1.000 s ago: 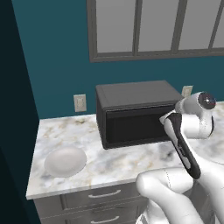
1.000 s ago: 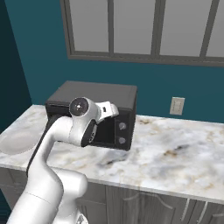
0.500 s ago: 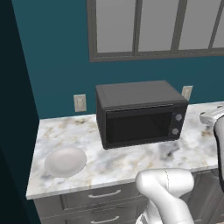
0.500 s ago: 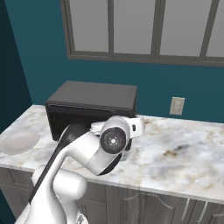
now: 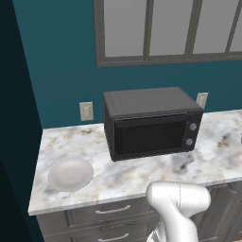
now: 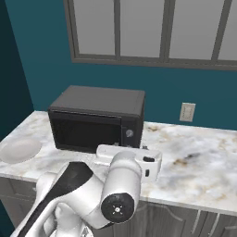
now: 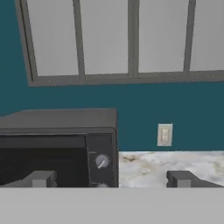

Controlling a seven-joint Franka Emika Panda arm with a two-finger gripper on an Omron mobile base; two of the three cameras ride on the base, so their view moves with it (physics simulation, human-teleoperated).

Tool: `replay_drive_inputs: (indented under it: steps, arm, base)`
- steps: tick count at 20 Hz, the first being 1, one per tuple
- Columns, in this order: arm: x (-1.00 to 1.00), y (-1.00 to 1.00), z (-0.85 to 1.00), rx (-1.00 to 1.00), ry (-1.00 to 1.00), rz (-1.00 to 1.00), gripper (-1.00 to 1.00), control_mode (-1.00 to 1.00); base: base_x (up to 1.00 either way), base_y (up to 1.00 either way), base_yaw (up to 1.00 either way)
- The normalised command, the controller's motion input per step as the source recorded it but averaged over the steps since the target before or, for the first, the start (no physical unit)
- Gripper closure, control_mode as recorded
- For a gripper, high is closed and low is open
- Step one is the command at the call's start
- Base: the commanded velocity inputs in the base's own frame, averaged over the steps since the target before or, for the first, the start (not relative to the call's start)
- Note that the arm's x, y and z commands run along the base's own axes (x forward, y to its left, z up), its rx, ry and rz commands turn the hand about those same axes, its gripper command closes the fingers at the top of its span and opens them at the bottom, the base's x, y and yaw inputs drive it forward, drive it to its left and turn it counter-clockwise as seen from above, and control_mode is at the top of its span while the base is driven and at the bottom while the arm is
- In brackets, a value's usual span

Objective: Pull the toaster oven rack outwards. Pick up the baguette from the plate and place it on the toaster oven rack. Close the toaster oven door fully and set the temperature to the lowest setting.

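Standing wide apart with nothing between them, the jaws of the gripper (image 7: 109, 179) are fully released and touch nothing; in the hand view one dark fingertip (image 7: 40, 179) sits before the toaster oven door (image 7: 41, 159) and the other over the marble counter (image 7: 175, 164), facing the knobs of the right-hand panel. The toaster oven (image 5: 151, 122) stands against the counter's back edge near a wall outlet (image 5: 86, 111), its door shut; the plate (image 5: 71, 173) lies well apart toward the counter's front left corner; whether the baguette rests on it I cannot tell.
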Motion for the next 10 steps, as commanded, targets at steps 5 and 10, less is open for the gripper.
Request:
replay_drive_inputs:
  steps: [5,10]
  arm:
    - [-0.12,0.03,0.0,0.07,0.11,-0.02,-1.0,-1.0]
    - [0.37,0.34,0.0,0.0,0.34,0.0,-1.0,-1.0]
  base:
    - [0.0,0.0,0.0]
    - [0.0,0.0,0.0]
